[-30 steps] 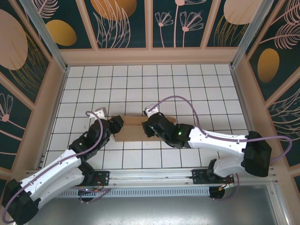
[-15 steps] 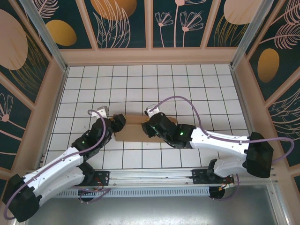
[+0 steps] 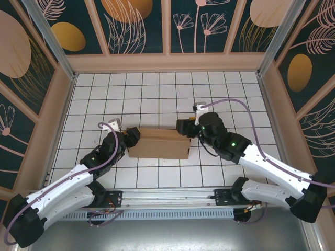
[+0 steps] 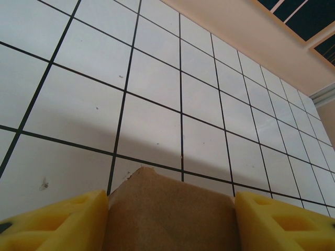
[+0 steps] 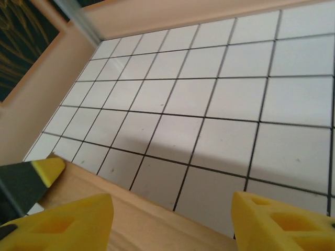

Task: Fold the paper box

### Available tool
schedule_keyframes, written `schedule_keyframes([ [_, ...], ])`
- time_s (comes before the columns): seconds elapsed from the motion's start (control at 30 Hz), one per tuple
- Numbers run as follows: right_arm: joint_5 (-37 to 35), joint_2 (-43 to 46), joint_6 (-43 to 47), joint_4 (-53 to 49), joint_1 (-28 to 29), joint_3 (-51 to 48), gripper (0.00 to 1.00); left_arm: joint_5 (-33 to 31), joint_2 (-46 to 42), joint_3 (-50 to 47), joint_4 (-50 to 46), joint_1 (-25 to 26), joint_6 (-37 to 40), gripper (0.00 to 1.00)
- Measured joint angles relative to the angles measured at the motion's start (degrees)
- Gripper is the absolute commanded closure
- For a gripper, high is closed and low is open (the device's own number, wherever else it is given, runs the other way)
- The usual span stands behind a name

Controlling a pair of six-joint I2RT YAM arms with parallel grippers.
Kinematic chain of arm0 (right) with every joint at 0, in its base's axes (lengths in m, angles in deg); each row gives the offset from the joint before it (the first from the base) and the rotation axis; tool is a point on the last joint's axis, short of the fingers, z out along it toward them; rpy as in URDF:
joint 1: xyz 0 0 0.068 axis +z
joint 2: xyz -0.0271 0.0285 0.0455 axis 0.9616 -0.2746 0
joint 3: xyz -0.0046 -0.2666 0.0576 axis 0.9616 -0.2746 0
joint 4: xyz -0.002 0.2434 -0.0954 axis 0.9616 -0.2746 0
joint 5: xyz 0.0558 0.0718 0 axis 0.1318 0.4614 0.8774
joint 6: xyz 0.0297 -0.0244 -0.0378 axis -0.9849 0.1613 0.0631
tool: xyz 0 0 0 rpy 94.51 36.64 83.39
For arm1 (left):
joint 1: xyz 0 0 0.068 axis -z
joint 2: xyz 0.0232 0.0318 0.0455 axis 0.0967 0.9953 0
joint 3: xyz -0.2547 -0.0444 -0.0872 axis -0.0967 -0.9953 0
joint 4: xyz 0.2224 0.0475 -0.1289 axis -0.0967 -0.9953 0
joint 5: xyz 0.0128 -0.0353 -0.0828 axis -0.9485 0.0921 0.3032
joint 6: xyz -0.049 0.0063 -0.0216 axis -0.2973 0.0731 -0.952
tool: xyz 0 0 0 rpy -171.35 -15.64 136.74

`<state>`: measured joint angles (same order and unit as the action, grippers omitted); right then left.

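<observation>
At mid-worktop (image 3: 209, 99), the left pincer (image 4: 170, 201) straddles the paper box (image 3: 157, 144) at nine o'clock, grip unclear, and the right pincer (image 5: 171, 201) gapes released at two o'clock, so unheld flaps might spring open.

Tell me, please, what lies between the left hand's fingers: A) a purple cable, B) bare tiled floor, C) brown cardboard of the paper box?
C: in the left wrist view, brown cardboard of the paper box spans the gap between the yellow fingers of the left hand.
</observation>
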<state>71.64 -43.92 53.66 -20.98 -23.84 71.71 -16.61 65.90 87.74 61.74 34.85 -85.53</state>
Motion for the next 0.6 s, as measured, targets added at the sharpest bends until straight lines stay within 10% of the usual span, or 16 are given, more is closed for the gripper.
schedule_keyframes([
  [0.6,11.3,1.81,-19.23,6.8,-5.46,-15.08,0.35,0.5,-0.92,-1.46,2.34,-0.15,-0.35,0.45],
])
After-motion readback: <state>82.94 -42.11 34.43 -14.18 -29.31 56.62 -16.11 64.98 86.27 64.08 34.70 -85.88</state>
